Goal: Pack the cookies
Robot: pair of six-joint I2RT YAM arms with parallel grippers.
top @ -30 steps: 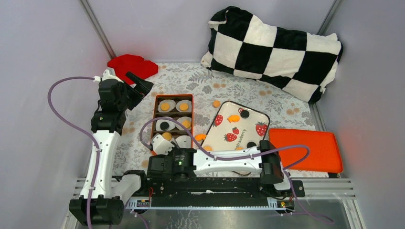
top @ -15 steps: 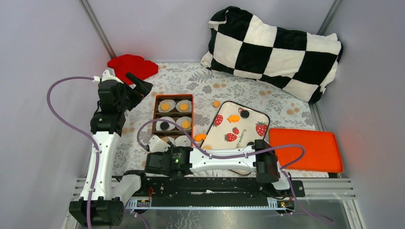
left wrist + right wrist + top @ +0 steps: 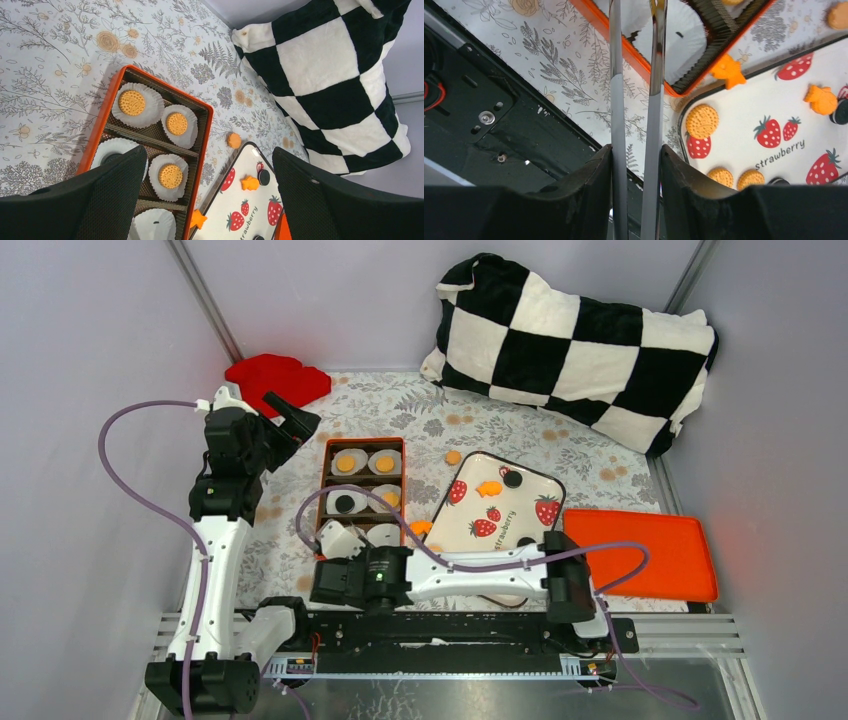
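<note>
The orange box (image 3: 364, 495) holds white paper cups. Golden cookies (image 3: 346, 464) lie in the two far cups, and a black one (image 3: 343, 503) and a golden one fill the middle row. The strawberry plate (image 3: 535, 488) carries golden cookies (image 3: 702, 121), black ones (image 3: 512, 479) and an orange shaped biscuit (image 3: 489, 489). One cookie (image 3: 453, 457) lies loose on the cloth. My right gripper (image 3: 340, 540) (image 3: 636, 165) is shut on metal tongs (image 3: 656, 75) over the box's near end. The tong tips are out of view. My left gripper (image 3: 290, 420) (image 3: 210, 200) is open and empty, high above the box's left side.
A checkered pillow (image 3: 575, 340) lies at the back right. A red cloth (image 3: 275, 378) lies at the back left. An orange tray (image 3: 645, 550) sits to the right of the plate. An orange star biscuit (image 3: 419, 528) lies between box and plate. The black base rail (image 3: 469, 100) runs along the near edge.
My right gripper with the tongs moved left and forward a little, then came back to the right over the box's near cups. The left arm has not moved.
</note>
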